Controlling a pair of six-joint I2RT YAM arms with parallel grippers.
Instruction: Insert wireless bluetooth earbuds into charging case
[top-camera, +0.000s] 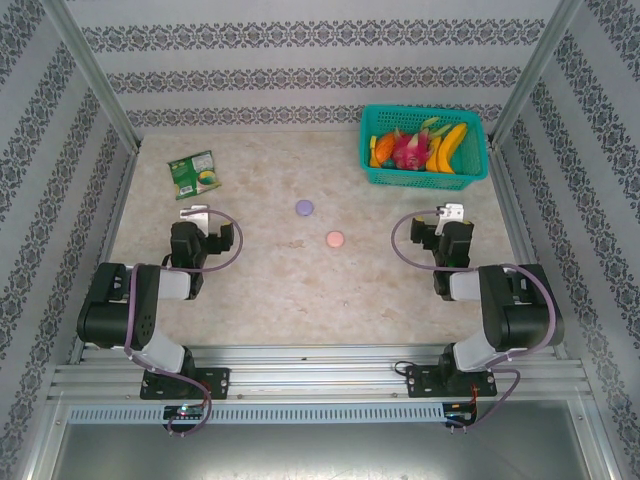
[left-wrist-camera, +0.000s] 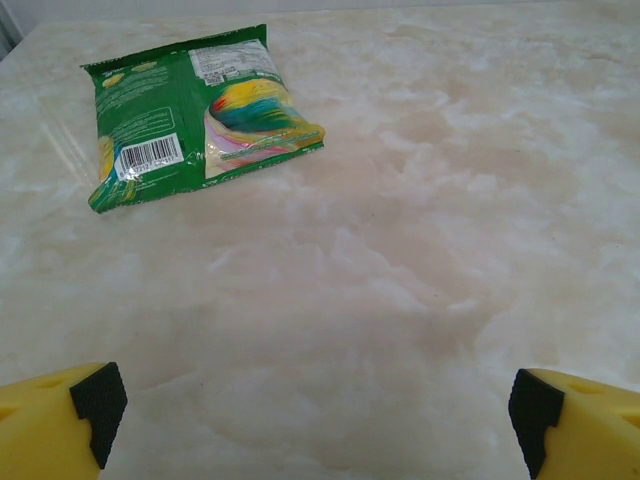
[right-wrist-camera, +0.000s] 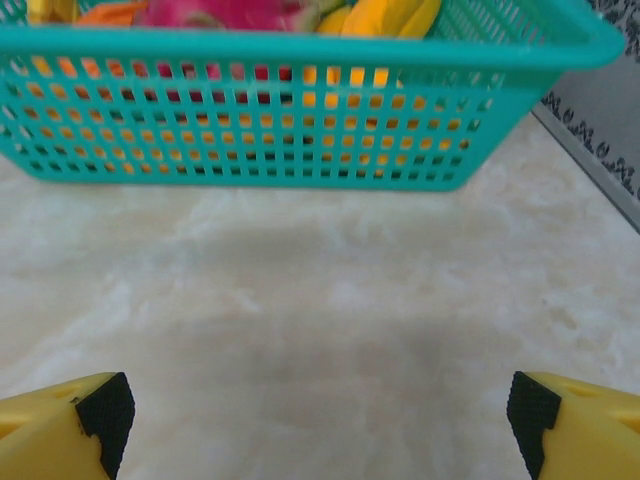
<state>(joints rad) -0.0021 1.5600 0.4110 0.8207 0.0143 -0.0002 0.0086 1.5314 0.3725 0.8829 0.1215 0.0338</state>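
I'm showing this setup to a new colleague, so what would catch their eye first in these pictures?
The teal basket heaped with bright fruit at the far right of the table stands out most. Next comes the green snack packet lying flat at the far left. Mid-table, ahead of the arms, sit a small lilac disc and a pink disc, apart from each other.

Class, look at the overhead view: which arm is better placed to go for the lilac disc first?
Probably the left. The lilac disc lies nearer the left gripper than the right gripper; both stand open and empty.
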